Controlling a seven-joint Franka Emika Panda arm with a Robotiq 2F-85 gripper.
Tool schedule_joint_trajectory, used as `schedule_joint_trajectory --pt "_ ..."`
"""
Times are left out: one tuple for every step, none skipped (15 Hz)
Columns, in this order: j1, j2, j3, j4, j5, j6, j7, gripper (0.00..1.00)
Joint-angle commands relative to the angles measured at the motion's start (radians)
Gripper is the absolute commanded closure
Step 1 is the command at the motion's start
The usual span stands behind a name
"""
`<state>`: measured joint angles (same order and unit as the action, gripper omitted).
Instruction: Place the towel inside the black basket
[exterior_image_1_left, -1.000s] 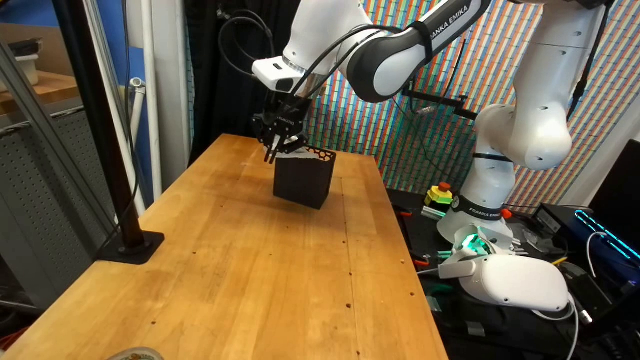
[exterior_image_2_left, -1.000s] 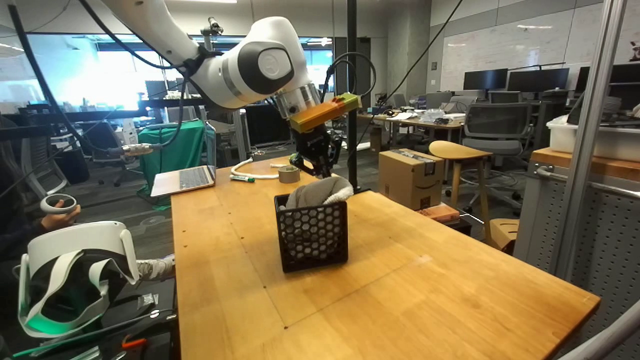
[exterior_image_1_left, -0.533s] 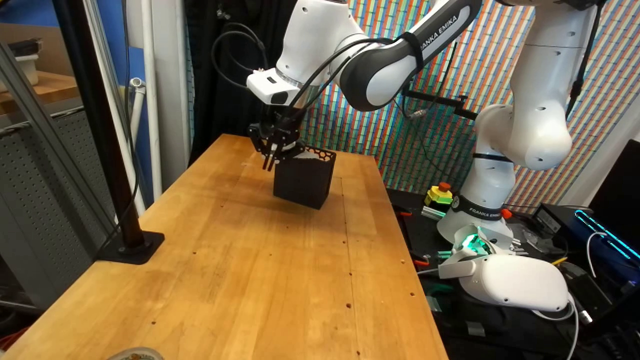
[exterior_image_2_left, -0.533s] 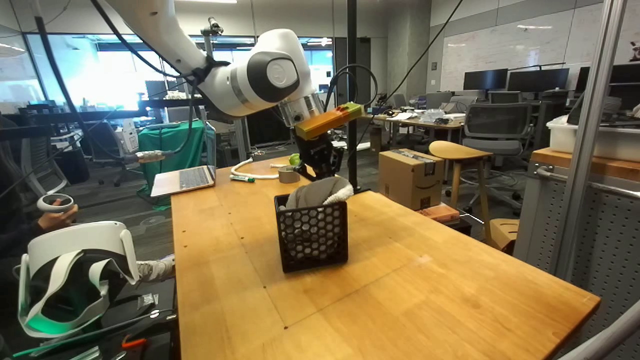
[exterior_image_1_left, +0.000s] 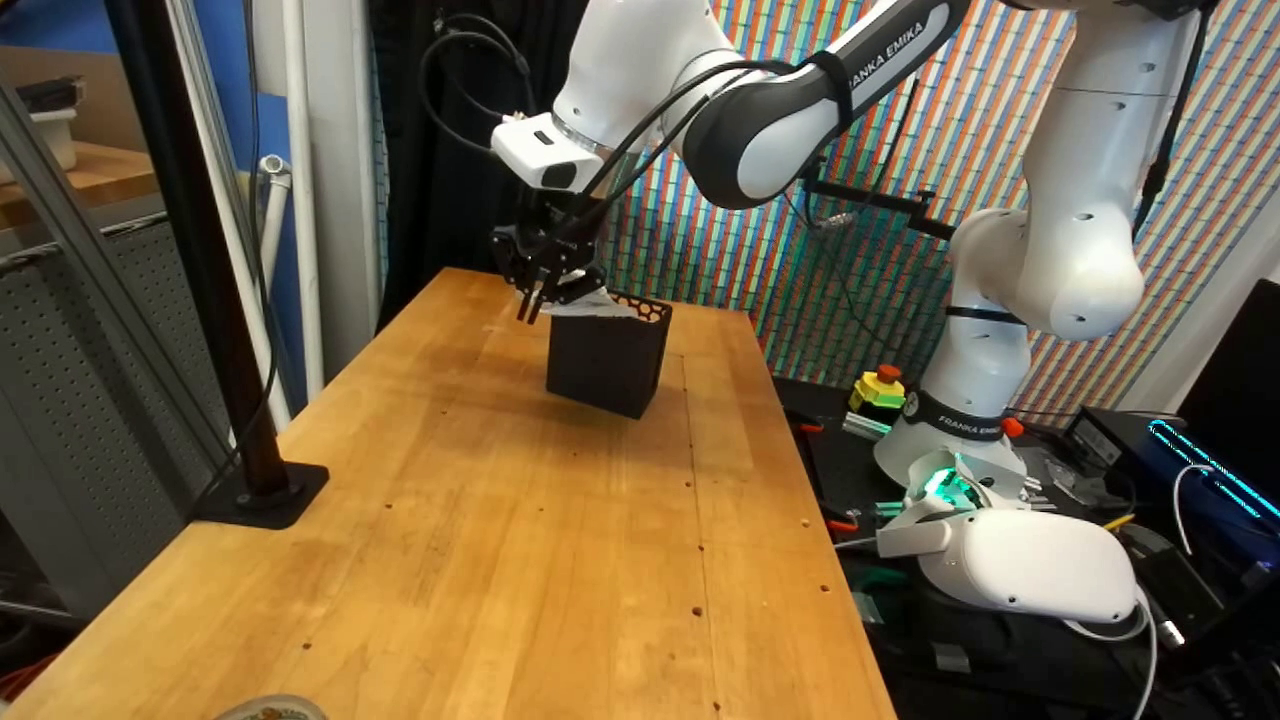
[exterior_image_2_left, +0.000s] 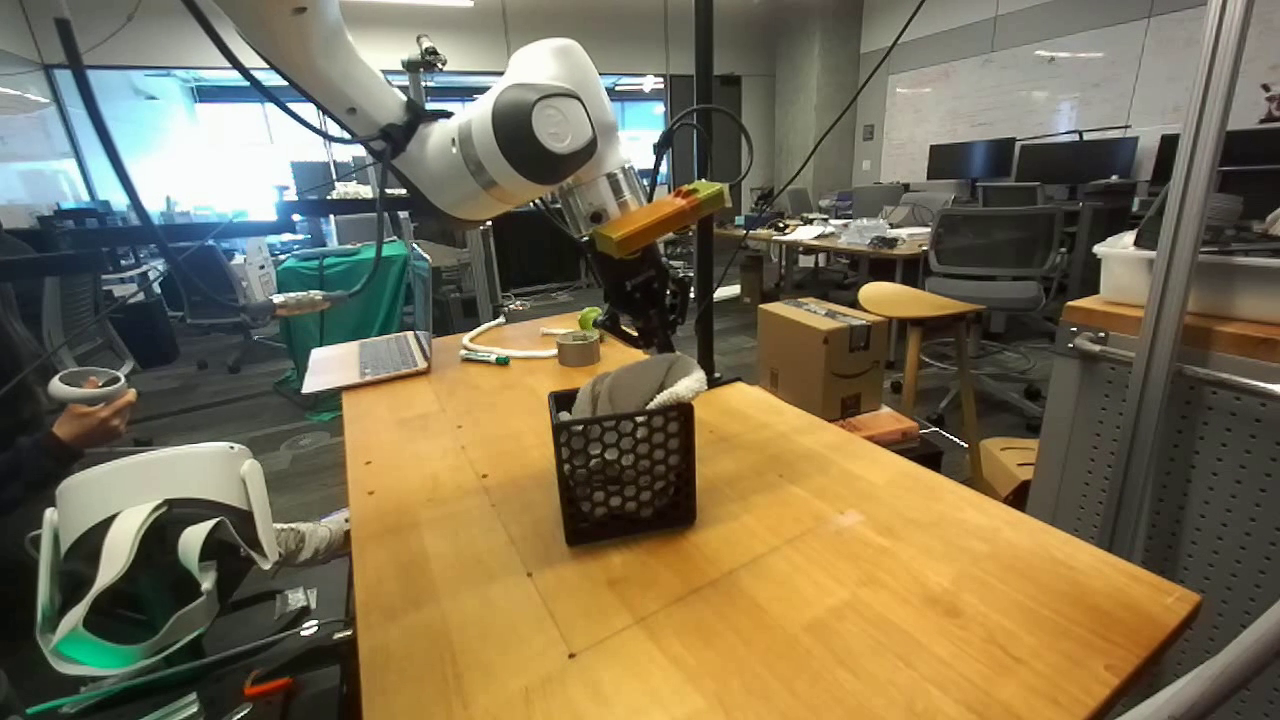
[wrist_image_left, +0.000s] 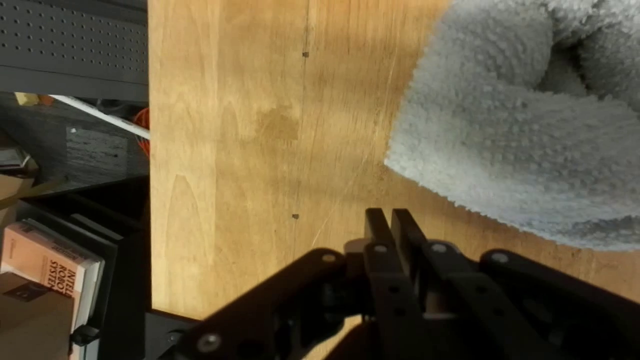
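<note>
Wooden table (exterior_image_2_left: 800, 590), black basket (exterior_image_1_left: 605, 362), towel (exterior_image_2_left: 632, 385) partly inside

Overexposed window (exterior_image_2_left: 235, 150), brightly lit tabletop (exterior_image_1_left: 540, 560), end effector (wrist_image_left: 388, 215) dark and slightly blurred

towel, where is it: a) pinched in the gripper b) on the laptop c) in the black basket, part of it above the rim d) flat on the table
c, in both exterior views the towel rises from inside the black basket, past its rim.
</note>
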<state>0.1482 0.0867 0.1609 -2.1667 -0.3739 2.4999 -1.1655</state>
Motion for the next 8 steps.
schedule_joint_trajectory --pt "0.003 -0.042 -0.005 -0.003 -0.057 -0.022 0.028 0.89" --pt "0.004 -0.045 -0.005 -0.003 -0.067 -0.032 0.033 0.89" --pt "0.004 -0.045 -0.005 -0.003 -0.079 -0.042 0.036 0.89" --pt "0.005 -0.045 -0.004 -0.003 -0.086 -0.056 0.041 0.89" --pt "0.006 -0.043 -0.002 -0.003 -0.085 -0.069 0.041 0.89" --pt "0.008 -0.041 0.002 -0.005 -0.075 -0.08 0.038 0.89" --pt "0.01 -0.038 0.005 -0.007 -0.069 -0.087 0.035 0.89" --pt "0.013 -0.036 0.009 -0.009 -0.063 -0.092 0.033 0.89"
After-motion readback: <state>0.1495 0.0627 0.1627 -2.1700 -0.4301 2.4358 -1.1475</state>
